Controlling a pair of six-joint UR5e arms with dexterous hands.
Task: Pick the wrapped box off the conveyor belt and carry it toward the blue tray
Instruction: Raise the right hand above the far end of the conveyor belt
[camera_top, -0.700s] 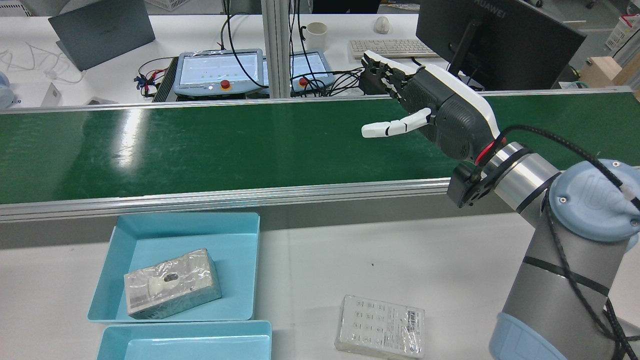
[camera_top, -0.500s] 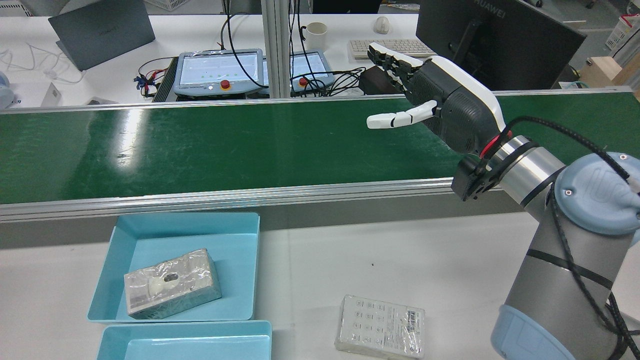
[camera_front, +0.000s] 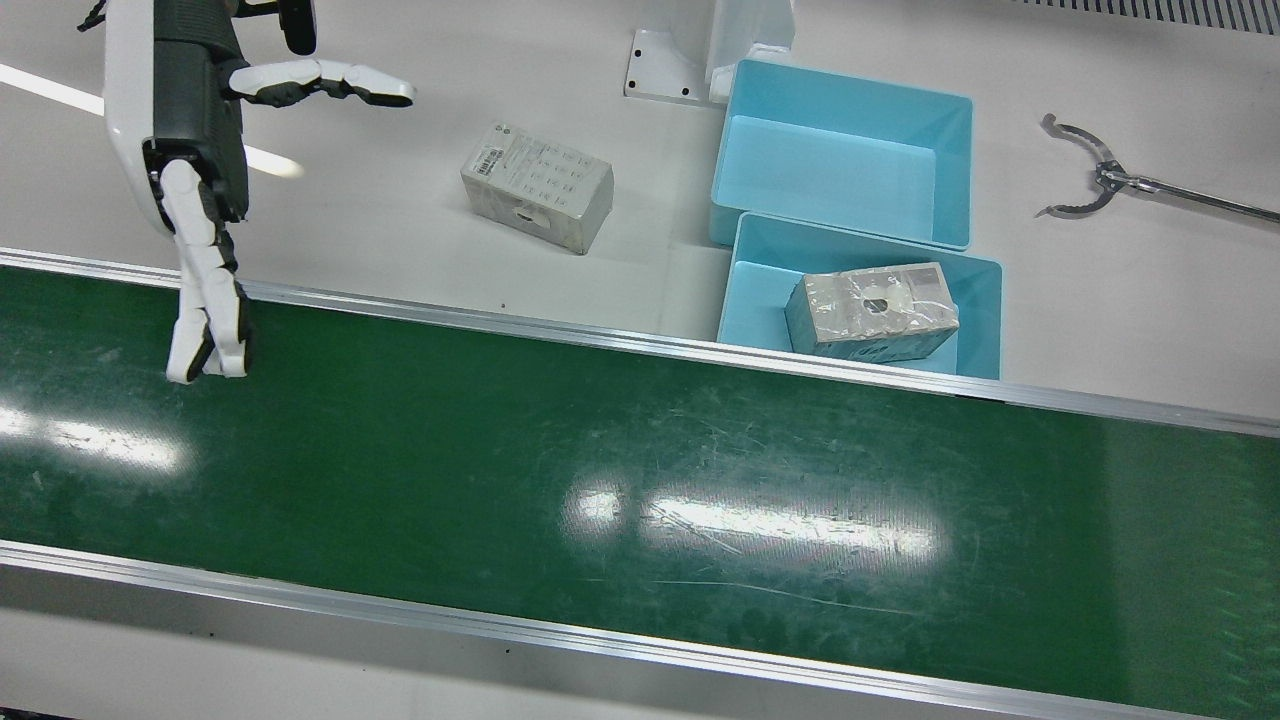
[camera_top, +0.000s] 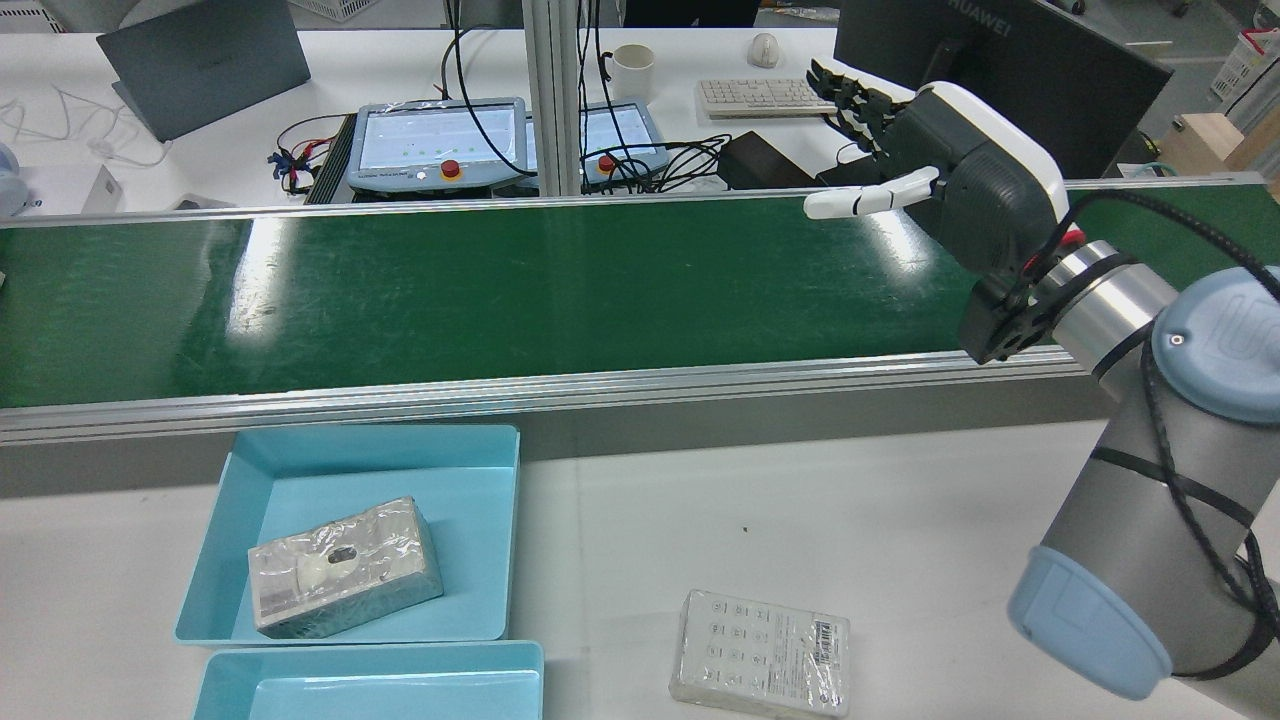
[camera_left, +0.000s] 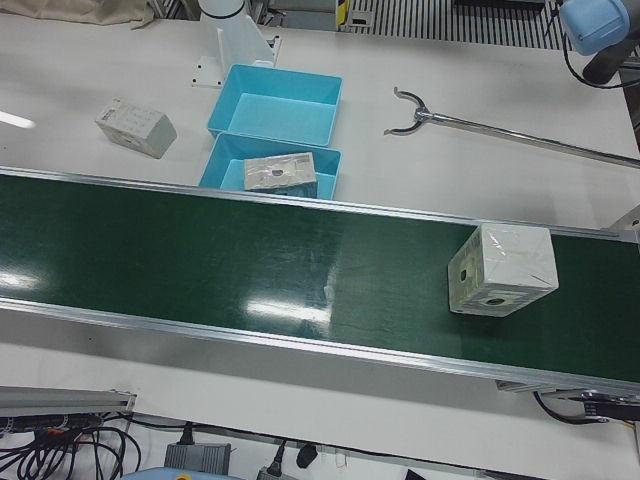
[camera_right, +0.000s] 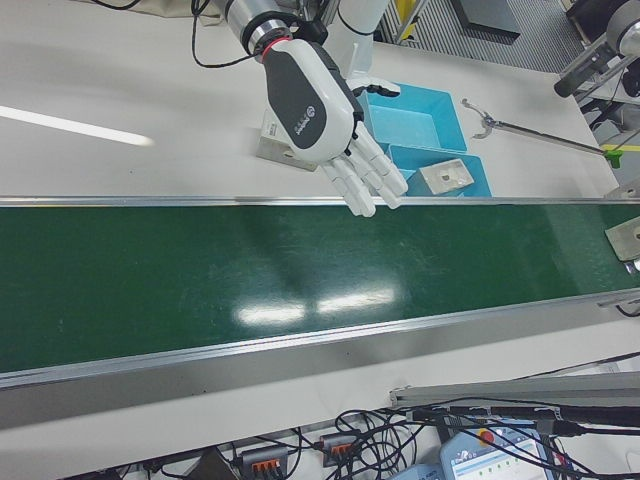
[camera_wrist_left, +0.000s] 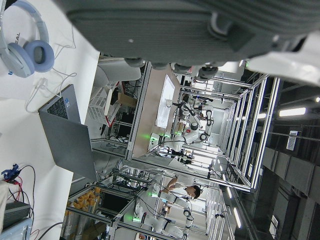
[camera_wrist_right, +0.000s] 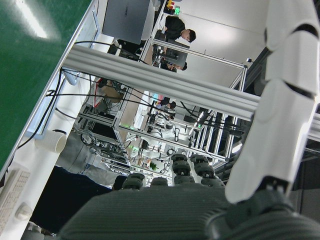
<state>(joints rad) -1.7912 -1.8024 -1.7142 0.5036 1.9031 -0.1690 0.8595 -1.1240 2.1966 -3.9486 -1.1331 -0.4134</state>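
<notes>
A white wrapped box (camera_left: 500, 270) stands on the green conveyor belt (camera_left: 250, 260) at its right end in the left-front view; its edge also shows in the right-front view (camera_right: 625, 238). No hand is near it. My right hand (camera_top: 960, 190) hovers open over the belt's other end, fingers spread and holding nothing; the front view (camera_front: 185, 120) and right-front view (camera_right: 320, 110) show it too. The blue tray (camera_top: 370, 436) beside the belt holds another wrapped box (camera_top: 345, 580). Only the dark palm of my left hand (camera_wrist_left: 175, 30) shows, in its own view, with nothing in it.
A second blue tray (camera_top: 370, 690) sits behind the first. A flat white wrapped box (camera_top: 760, 650) lies on the table near the right arm. A metal grabber tool (camera_front: 1090, 180) lies on the table past the trays. Monitors and cables stand beyond the belt.
In the rear view my right hand has swung to the right and toward the belt's far edge, still open. The box on the belt has moved toward the trays; the other boxes and the trays have not moved.
</notes>
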